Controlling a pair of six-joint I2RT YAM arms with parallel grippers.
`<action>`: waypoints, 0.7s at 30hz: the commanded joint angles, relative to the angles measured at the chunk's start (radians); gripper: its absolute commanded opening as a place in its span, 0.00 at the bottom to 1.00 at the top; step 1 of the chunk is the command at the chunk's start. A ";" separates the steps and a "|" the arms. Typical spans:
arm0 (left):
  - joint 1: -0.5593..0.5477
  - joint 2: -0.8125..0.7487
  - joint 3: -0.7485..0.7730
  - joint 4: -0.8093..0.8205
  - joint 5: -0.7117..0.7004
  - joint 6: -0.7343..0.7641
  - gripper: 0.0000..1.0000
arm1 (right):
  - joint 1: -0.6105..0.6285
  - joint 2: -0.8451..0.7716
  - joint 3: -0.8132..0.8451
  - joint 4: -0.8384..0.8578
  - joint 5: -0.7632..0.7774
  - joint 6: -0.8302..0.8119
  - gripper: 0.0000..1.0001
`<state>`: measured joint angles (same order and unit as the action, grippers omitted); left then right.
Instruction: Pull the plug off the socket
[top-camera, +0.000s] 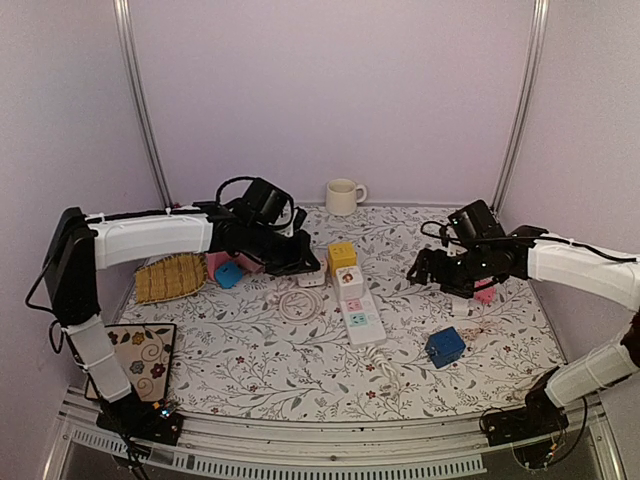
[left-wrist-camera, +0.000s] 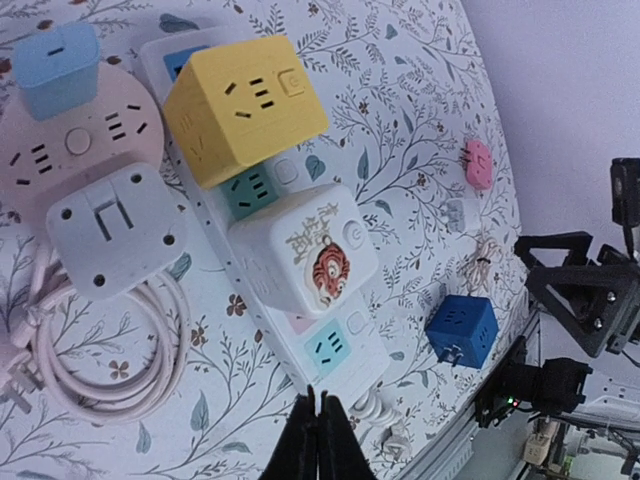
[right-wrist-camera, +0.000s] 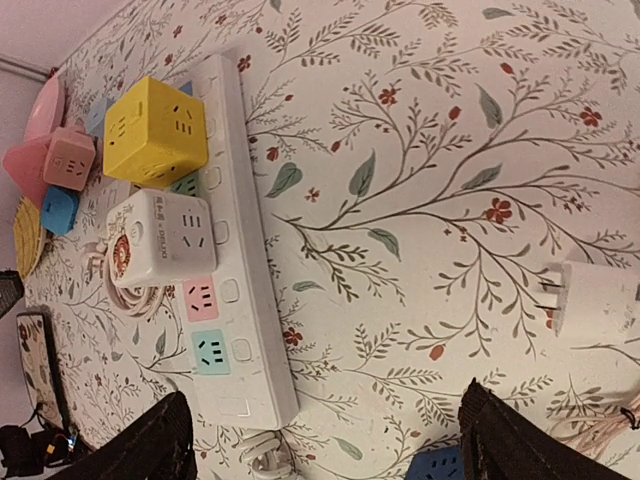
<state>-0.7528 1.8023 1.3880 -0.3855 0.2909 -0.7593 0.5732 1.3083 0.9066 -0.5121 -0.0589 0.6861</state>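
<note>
My left gripper (left-wrist-camera: 318, 405) sat closest to the lens, pinched shut with nothing in it, pointing across the white power strip (right-wrist-camera: 232, 110). My right gripper (right-wrist-camera: 325, 420) was spread wide and empty, above bare cloth just right of the strip.

Task's thing: two cube plugs were seated in the strip, the yellow cube (left-wrist-camera: 245, 105) at the far end and the tiger cube (left-wrist-camera: 310, 250) beside it. I couldn't tell which was meant.

Risks, my judgement:
- Nothing pinned the strip down, so a pull on either cube would likely have lifted or dragged the whole strip.
- The cubes sat nearly touching, so wide jaws could have caught both or wedged between them.
- A sideways tug would have tilted the prongs and jammed them; the pull needed to go straight up.
- A sliding strip could have swept the coiled cord (top-camera: 297, 303) or the round pink socket (left-wrist-camera: 70, 150).

Room: the left of the strip was crowded with the cord, the pink socket and a woven mat (top-camera: 168, 278). The right had open cloth up to the blue cube (top-camera: 445, 346) and a loose white plug (right-wrist-camera: 600, 300). The strip's own cable ran toward the near table edge. A mug (top-camera: 345, 196) stood by the back wall, well apart.
</note>
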 joint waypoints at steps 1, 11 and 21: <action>-0.004 -0.105 -0.099 0.050 -0.063 -0.053 0.03 | 0.071 0.155 0.149 -0.003 0.055 -0.103 0.94; 0.001 -0.216 -0.260 0.107 -0.126 -0.121 0.04 | 0.243 0.520 0.550 -0.074 0.157 -0.209 0.94; 0.008 -0.272 -0.283 0.060 -0.156 -0.121 0.05 | 0.282 0.735 0.748 -0.155 0.276 -0.273 0.93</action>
<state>-0.7513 1.5845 1.1328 -0.3191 0.1589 -0.8696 0.8608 1.9862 1.5982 -0.6106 0.1318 0.4545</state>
